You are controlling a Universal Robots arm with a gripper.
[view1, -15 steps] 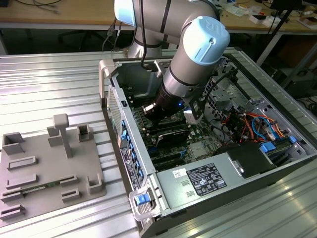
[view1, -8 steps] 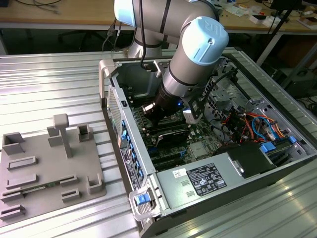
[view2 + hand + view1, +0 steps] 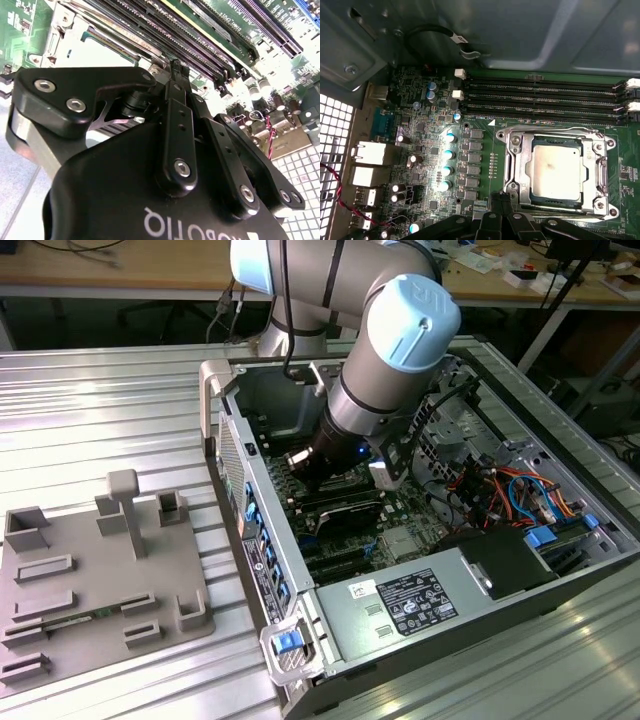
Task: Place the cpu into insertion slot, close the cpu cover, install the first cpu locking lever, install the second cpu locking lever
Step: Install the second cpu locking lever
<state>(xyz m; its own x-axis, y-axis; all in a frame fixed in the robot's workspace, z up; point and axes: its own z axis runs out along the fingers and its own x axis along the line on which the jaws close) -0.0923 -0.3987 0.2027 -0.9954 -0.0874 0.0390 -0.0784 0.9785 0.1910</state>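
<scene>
Gripper (image 3: pixel 175 67) shut, fingertips pressed together with nothing seen between them, hovering just above the green board (image 3: pixel 485 150). In the first wrist view, fingertips (image 3: pixel 501 198) poised right at the near edge of the cover (image 3: pixel 516 165). Cover lying flat over the slot (image 3: pixel 556 201), silver frame around all four sides. Cpu (image 3: pixel 555 169) already seated in the slot, pale square face showing through the cover's cut-out. Cannot tell whether the thin levers along the frame are latched. Just beside the cover, a column of small capacitors (image 3: pixel 449 160). Beyond it, four long black memory slots (image 3: pixel 540 97) running side by side. Farther still, the grey case wall (image 3: pixel 520 30) with a looped black cable (image 3: pixel 435 37). In the exterior view, arm (image 3: pixel 375 390) reaching down into the open case (image 3: pixel 225 440), power supply (image 3: pixel 420 600) at the case's near end, grey fixture tray (image 3: pixel 100 580) well apart at the exterior view's left, all on a ribbed metal table (image 3: pixel 100 410).
</scene>
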